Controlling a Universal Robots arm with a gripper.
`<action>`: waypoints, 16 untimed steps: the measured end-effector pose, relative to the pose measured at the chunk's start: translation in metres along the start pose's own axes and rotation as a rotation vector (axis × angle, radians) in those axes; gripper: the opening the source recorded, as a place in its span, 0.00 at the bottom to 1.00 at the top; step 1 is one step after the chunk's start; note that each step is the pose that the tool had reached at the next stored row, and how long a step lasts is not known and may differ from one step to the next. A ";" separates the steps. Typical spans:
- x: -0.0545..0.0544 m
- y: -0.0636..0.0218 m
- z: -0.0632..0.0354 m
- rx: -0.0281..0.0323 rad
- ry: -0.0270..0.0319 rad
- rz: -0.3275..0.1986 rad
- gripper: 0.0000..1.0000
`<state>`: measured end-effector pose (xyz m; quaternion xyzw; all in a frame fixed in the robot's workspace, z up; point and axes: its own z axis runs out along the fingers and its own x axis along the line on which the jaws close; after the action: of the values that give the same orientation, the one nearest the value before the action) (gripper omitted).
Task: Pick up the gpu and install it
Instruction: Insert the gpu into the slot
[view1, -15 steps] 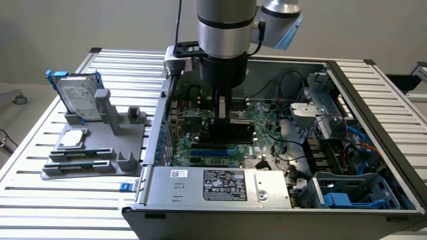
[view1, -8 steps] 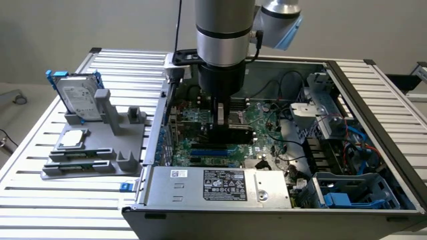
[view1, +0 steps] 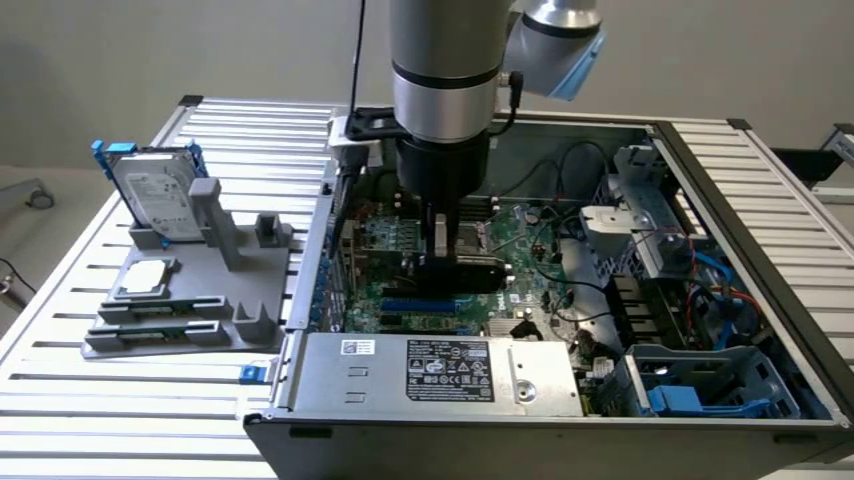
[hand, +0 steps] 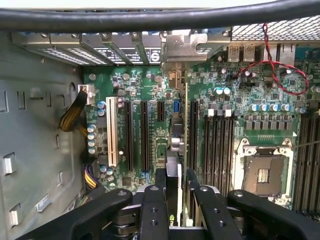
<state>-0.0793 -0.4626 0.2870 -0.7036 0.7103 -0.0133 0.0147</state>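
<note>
- Carrying the whole set-up, the slatted metal worktop (view1: 107, 410) bore an open computer case (view1: 534, 450) and, to the exterior view's left of it, a grey fixture (view1: 187, 320).
- The fixture held a hard drive (view1: 158, 195) in a blue frame and a small processor chip (view1: 144, 278); neither was the task's thing, and nothing touched them.
- Inside the case, the motherboard (hand: 150, 82) lay exposed, with its long expansion slots (hand: 144, 135) bare and its processor socket (hand: 263, 175) empty.
- The gpu (view1: 467, 275) was down inside the case, standing on edge over the motherboard, so the pick-up part of the task looked done.
- In the wrist view the gpu (hand: 175, 142) ran edge-on along the line of the slots, and its silver bracket (hand: 187, 47) reached the case's rear openings.
- The end effector (hand: 176, 175) was clamped on the gpu's top edge, one finger on each face; in the exterior view the end effector (view1: 447, 245) stood straight above the card.
- Whether the card's connector was fully home in a slot could not be told; with the grip not yet released, the install seemed to be in its closing stage.
</note>
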 end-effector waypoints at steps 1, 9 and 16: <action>0.000 0.0002 0.0016 0.0000 0.0000 0.000 0.26; 0.000 0.0014 0.0082 -0.0135 0.0002 0.000 0.26; 0.000 0.0016 0.0114 -0.0174 0.0002 0.000 0.26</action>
<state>-0.0804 -0.4626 0.2755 -0.7037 0.7104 -0.0072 0.0085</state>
